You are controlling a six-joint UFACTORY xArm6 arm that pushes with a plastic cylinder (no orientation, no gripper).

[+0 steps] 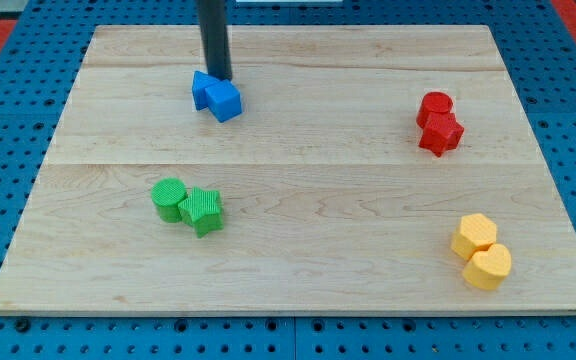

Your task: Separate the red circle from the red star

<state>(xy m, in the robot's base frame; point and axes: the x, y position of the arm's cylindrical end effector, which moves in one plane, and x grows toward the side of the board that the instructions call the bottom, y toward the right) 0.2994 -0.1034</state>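
Observation:
The red circle (434, 105) sits at the view's right, touching the red star (441, 133) just below it. My tip (218, 78) is at the view's top left, right behind the two blue blocks (216, 95), far to the left of the red pair.
A green circle (169, 198) and a green star (203, 210) touch at the lower left. A yellow hexagon (475, 235) and a yellow heart (488, 267) touch at the lower right. The wooden board (298, 250) lies on a blue pegboard.

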